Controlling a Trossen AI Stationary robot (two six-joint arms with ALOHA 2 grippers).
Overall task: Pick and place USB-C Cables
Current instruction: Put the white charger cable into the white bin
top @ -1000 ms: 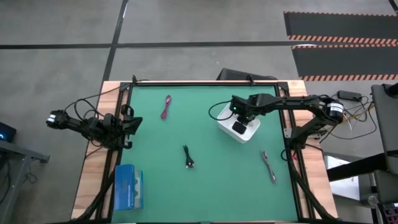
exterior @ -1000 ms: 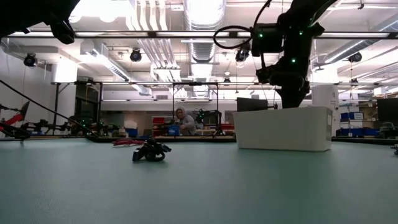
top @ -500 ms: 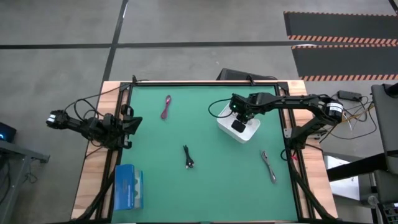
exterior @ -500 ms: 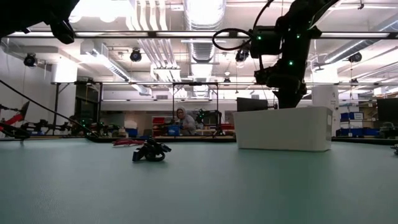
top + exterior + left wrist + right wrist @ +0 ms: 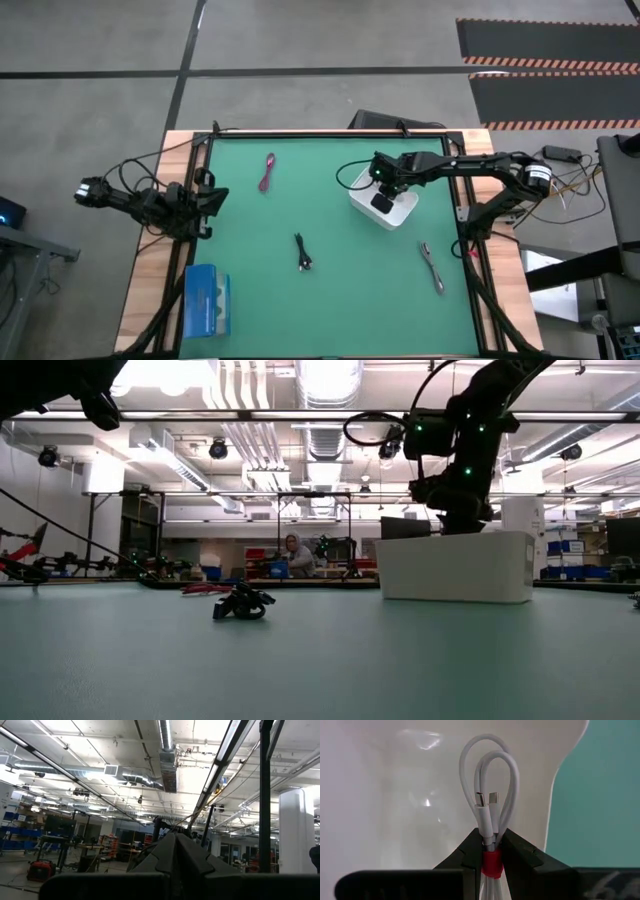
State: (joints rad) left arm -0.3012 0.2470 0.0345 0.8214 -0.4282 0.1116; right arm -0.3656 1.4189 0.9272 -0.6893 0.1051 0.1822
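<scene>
Right gripper (image 5: 490, 851): fingers pinched on the white cable (image 5: 490, 795) at its pink tie, over the white bin (image 5: 383, 205), 2 o'clock of tabletop (image 5: 340, 300) centre.
Left gripper (image 5: 175, 860): fingers closed together, seemingly empty, 9 o'clock edge.
Other cables: magenta (image 5: 267, 172) at 11, black (image 5: 303, 252) near centre, grey (image 5: 432, 267) at 4.

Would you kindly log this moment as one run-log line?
right gripper: shut on white bundled cable, over white plastic bin | left gripper: shut, parked at table's left edge
</scene>
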